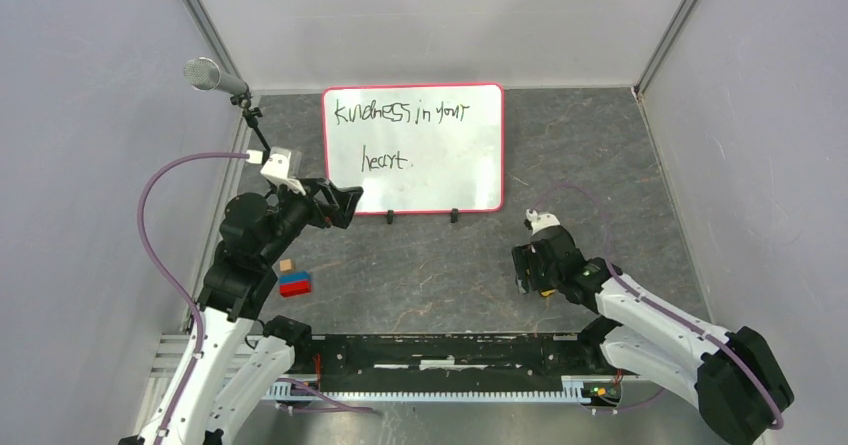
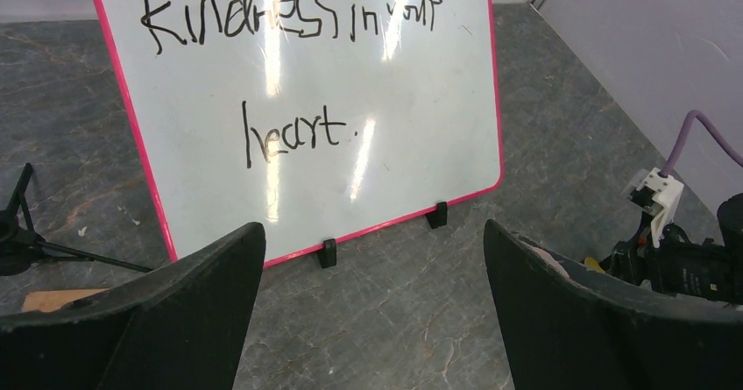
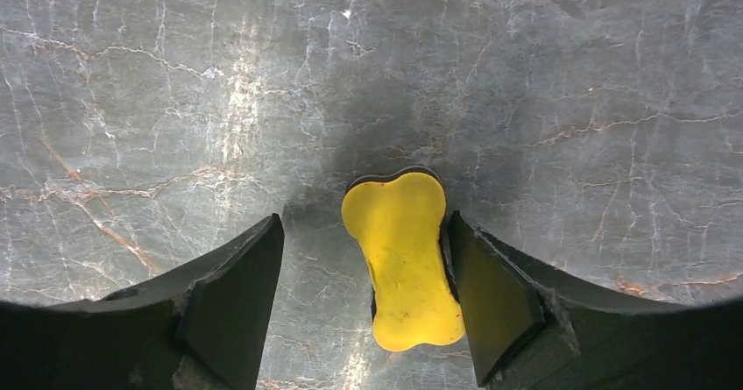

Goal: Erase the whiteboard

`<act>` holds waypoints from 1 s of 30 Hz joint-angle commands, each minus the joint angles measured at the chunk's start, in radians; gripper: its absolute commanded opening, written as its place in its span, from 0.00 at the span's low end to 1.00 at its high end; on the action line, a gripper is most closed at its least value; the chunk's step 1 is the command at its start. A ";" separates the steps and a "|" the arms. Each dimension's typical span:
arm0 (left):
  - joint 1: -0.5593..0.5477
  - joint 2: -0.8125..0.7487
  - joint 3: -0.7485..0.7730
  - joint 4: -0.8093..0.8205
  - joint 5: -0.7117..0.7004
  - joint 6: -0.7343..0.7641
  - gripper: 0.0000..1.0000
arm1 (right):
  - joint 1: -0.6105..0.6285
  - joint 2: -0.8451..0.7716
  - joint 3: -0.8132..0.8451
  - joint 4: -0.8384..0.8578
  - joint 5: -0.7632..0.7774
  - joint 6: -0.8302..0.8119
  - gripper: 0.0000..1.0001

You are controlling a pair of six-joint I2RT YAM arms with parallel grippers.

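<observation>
Whiteboard (image 1: 413, 150) at far centre of surface (image 1: 440, 265), writing unerased. Yellow eraser (image 3: 403, 258) between right fingers (image 1: 535, 270), long axis along them; one touching, gap opposite, not gripping. Left fingers (image 1: 342, 205) wide open, empty, by board's near corner.

The whiteboard (image 2: 412, 127) looks smooth and glossy, throwing back bright streaks of light, while the surface (image 3: 131, 101) is grey veined stone with a dull sheen, the yellow eraser (image 3: 401, 258) smooth plastic, and the fingers (image 3: 229, 302) of the right hand (image 3: 364, 232) matt black plastic.
</observation>
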 commanded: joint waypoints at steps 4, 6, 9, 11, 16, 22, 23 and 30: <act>-0.001 0.009 -0.006 0.046 0.042 -0.013 1.00 | 0.081 0.001 0.014 -0.047 0.120 0.066 0.69; -0.003 0.010 -0.006 0.046 0.046 -0.017 1.00 | 0.087 -0.006 0.010 -0.047 0.129 0.068 0.66; -0.001 0.022 -0.006 0.046 0.051 -0.026 1.00 | 0.091 -0.028 0.002 -0.027 0.117 0.063 0.65; -0.002 0.030 -0.008 0.047 0.056 -0.036 1.00 | 0.092 -0.048 -0.019 0.000 0.112 0.069 0.60; -0.006 0.066 -0.017 0.060 0.111 -0.080 1.00 | 0.094 -0.058 -0.069 0.100 0.084 0.043 0.49; -0.015 0.145 -0.015 0.051 0.189 -0.113 1.00 | 0.095 -0.030 -0.083 0.169 0.088 -0.011 0.32; -0.019 0.155 -0.015 0.047 0.187 -0.113 1.00 | 0.098 -0.028 -0.078 0.181 0.088 -0.021 0.29; -0.027 0.230 0.020 -0.008 0.109 -0.114 1.00 | 0.104 0.033 0.002 0.362 0.035 -0.110 0.19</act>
